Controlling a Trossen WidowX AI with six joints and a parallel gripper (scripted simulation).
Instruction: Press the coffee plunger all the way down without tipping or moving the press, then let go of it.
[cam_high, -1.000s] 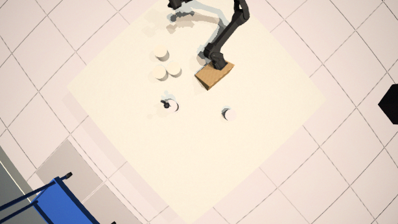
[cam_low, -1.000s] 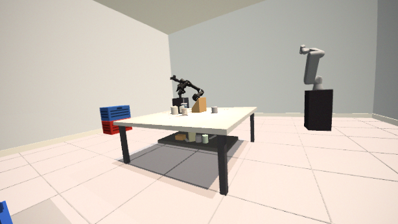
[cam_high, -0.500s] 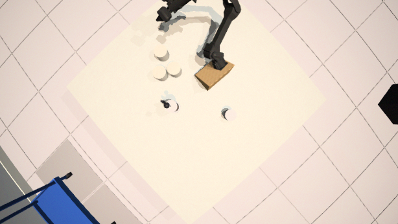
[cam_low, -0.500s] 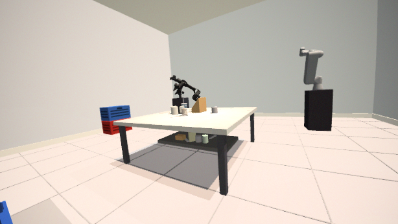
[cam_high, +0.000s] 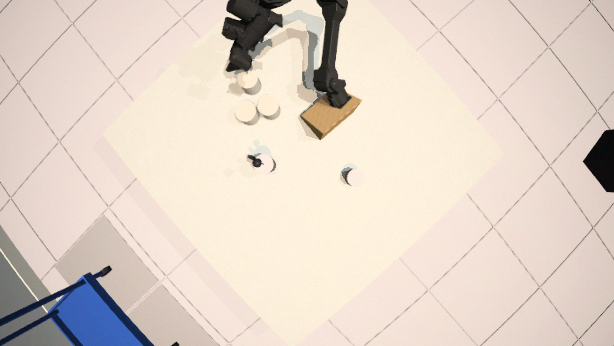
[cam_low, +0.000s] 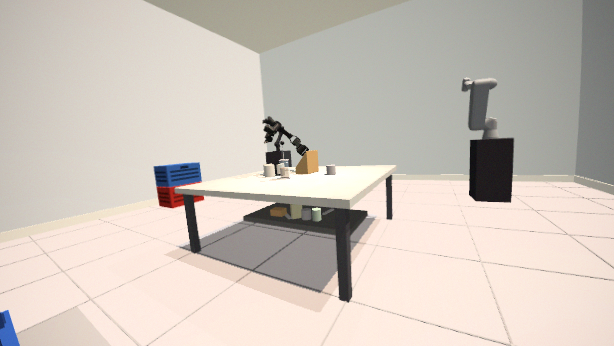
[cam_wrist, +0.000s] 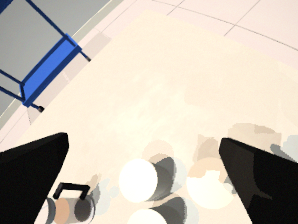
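Note:
The coffee press (cam_high: 266, 164) (cam_wrist: 74, 212) stands upright on the pale table, with a black side handle, partly behind a finger in the wrist view. Its black plunger knob (cam_high: 256, 162) shows offset from the lid in the top view, so it looks raised; how far is unclear. My gripper (cam_high: 233, 67) (cam_low: 266, 141) (cam_wrist: 146, 143) is open and empty. It hangs above the table near the pale round canisters, apart from the press, which lies low at the left in the wrist view.
Three pale canisters (cam_high: 245, 111) (cam_wrist: 138, 180) stand between my gripper and the press. A wooden block (cam_high: 325, 118) (cam_low: 311, 163) stands beside the arm. A small cup (cam_high: 354, 177) (cam_low: 330, 169) stands right of the press. A blue cart (cam_high: 95, 310) (cam_wrist: 50, 70) is beyond the table (cam_high: 300, 260) (cam_low: 280, 190).

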